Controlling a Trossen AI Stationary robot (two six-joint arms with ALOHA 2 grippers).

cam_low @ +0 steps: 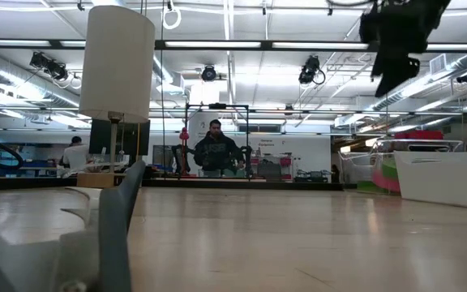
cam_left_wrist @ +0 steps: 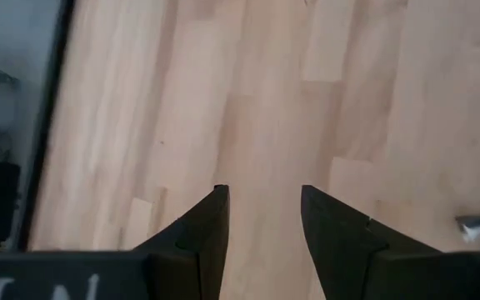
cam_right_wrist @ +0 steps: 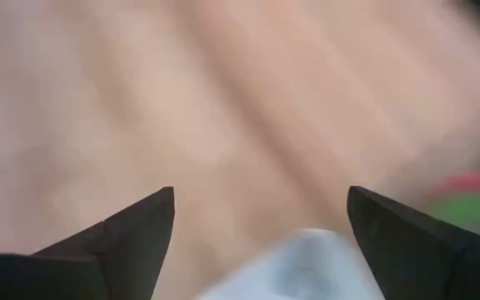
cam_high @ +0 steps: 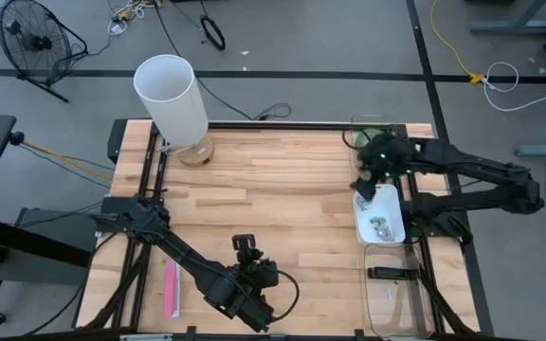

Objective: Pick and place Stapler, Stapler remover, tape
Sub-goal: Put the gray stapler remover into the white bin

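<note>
My right gripper (cam_high: 364, 186) hangs open and empty, high above the far end of a white tray (cam_high: 379, 216); it also shows in the right wrist view (cam_right_wrist: 261, 196) and the low view (cam_low: 396, 57). The tray holds small metal pieces (cam_high: 379, 227). Green tape (cam_high: 372, 131) lies in a clear bin at the far right; green and red-pink rolls (cam_low: 384, 175) show in the low view. A black stapler-like thing (cam_high: 391, 273) lies in a second clear bin (cam_high: 393, 298) at the near right. My left gripper (cam_high: 245, 246) moves, open, over bare wood near the front edge (cam_left_wrist: 261, 196).
A tall white cylinder lamp (cam_high: 171, 95) on a round wooden base stands at the far left. A pink flat strip (cam_high: 171, 289) lies by the near left edge. The middle of the wooden table (cam_high: 273, 189) is bare. A person (cam_low: 216, 150) stands in the room behind.
</note>
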